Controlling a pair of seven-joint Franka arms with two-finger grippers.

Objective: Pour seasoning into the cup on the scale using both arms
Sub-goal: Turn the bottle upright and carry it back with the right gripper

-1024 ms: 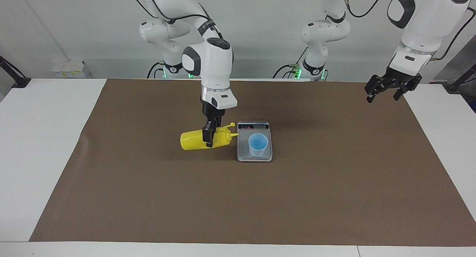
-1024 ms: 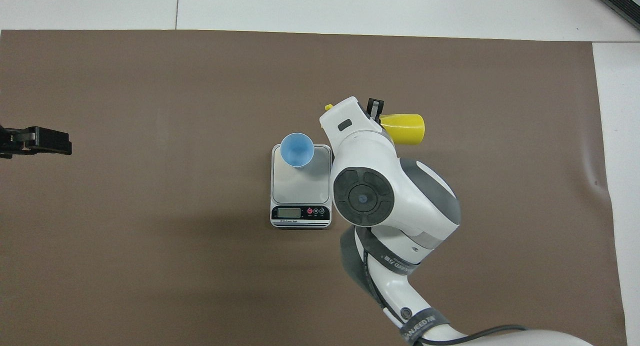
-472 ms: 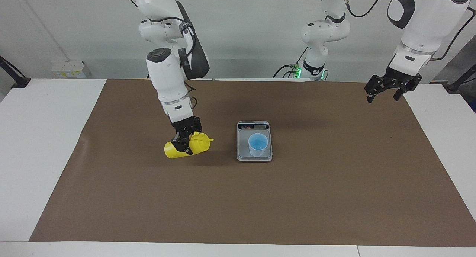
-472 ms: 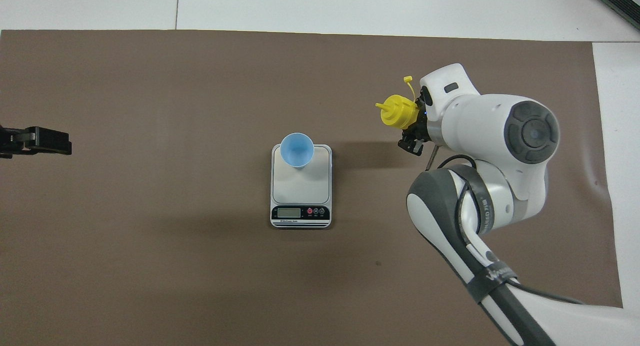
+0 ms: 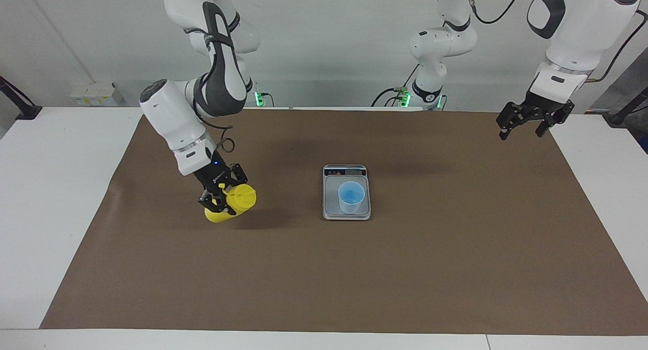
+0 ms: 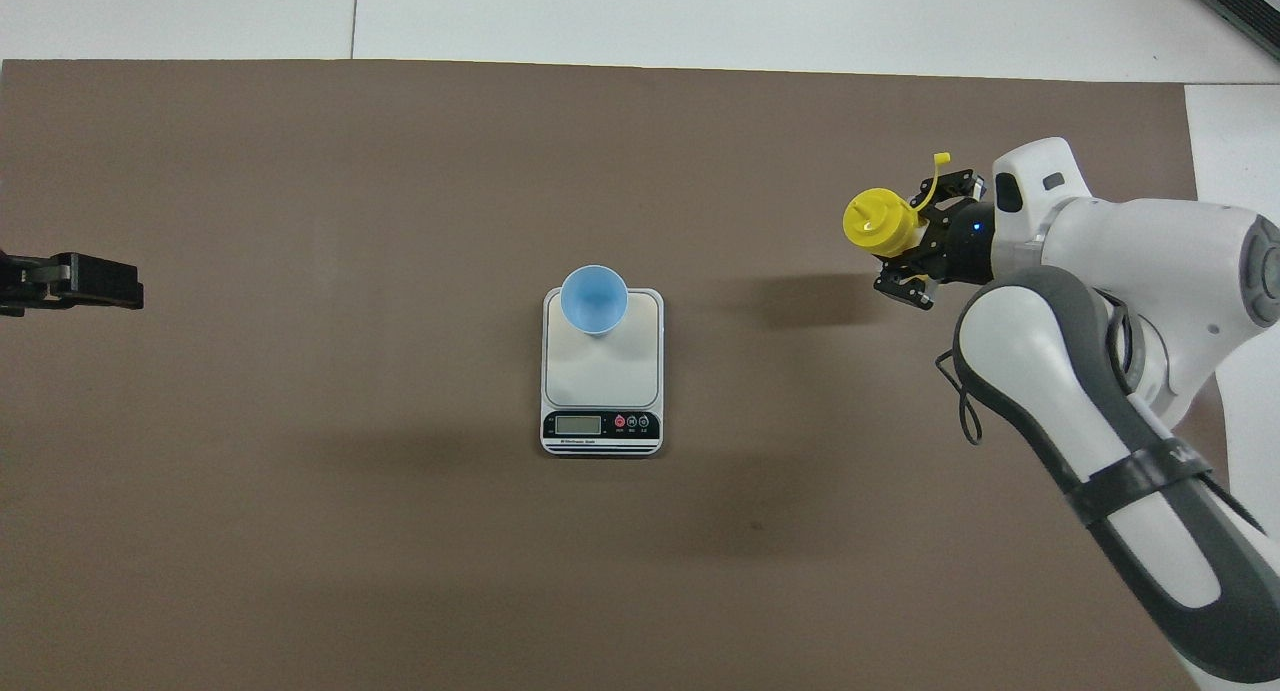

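The yellow seasoning bottle (image 5: 234, 202) is tilted, nozzle end up, with its base low over or on the brown mat, toward the right arm's end of the table. My right gripper (image 5: 221, 197) is shut on the bottle's body; in the overhead view the gripper (image 6: 915, 253) holds the bottle (image 6: 872, 221) and the cap strap sticks up. The light-blue cup (image 5: 351, 197) stands upright on the scale (image 5: 331, 209), well apart from the bottle. The cup (image 6: 594, 299) sits at the scale's (image 6: 600, 376) end farther from the robots. My left gripper (image 5: 526, 124) waits open in the air over the mat's edge.
A brown mat (image 5: 455, 248) covers most of the white table (image 5: 45, 198). The scale's dark display strip (image 6: 600, 424) faces the robots. The left gripper (image 6: 70, 281) shows at the overhead view's edge.
My right arm swung the bottle away from the scale toward its own end of the table and turned it from lying sideways to nozzle up. The left arm stayed still.
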